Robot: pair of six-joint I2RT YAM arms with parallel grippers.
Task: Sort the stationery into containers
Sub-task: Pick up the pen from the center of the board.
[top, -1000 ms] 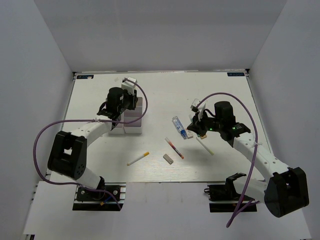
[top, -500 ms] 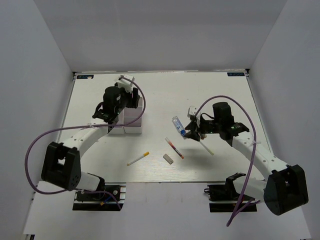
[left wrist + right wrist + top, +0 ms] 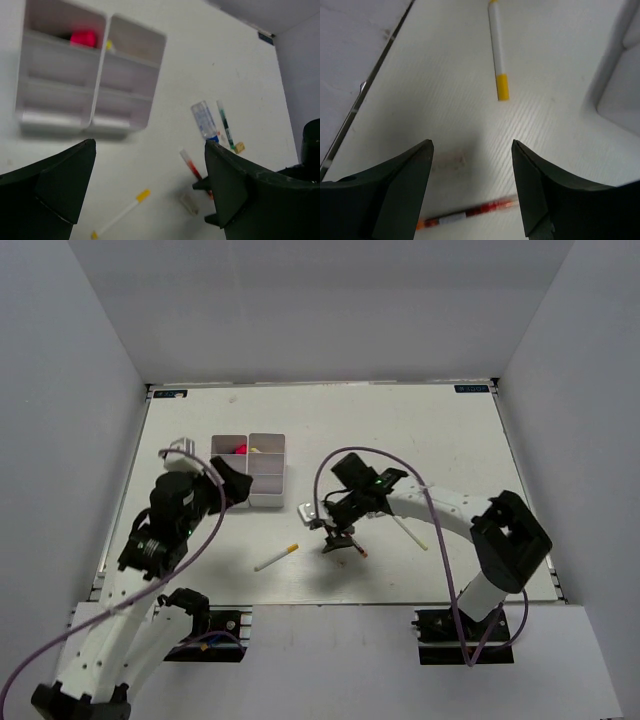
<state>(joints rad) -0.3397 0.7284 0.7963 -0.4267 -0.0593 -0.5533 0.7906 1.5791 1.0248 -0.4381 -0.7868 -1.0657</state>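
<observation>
The white containers [image 3: 266, 483] stand left of centre, with a pink highlighter [image 3: 82, 38] and a yellow-tipped item [image 3: 108, 45] in the far compartments. My left gripper [image 3: 236, 490] hangs open and empty near the organizer's front-left side. My right gripper [image 3: 340, 537] is open low over the table, its jaws to either side of a grey eraser [image 3: 447, 161], with the red pen [image 3: 470, 215] lying just beyond. A white and yellow pen [image 3: 276, 557] lies to the left. The blue-capped tube [image 3: 205, 120], a green pen [image 3: 225, 125] and a beige eraser [image 3: 240, 147] lie further right.
A thin white pen [image 3: 408, 532] lies on the near side of my right forearm. The right arm's purple cable [image 3: 330, 465] loops above the table's middle. White walls close in the table on three sides.
My left arm pulled back from above the organizer toward the near left and opened. My right arm swung left from the tube to the eraser and red pen, opening too.
</observation>
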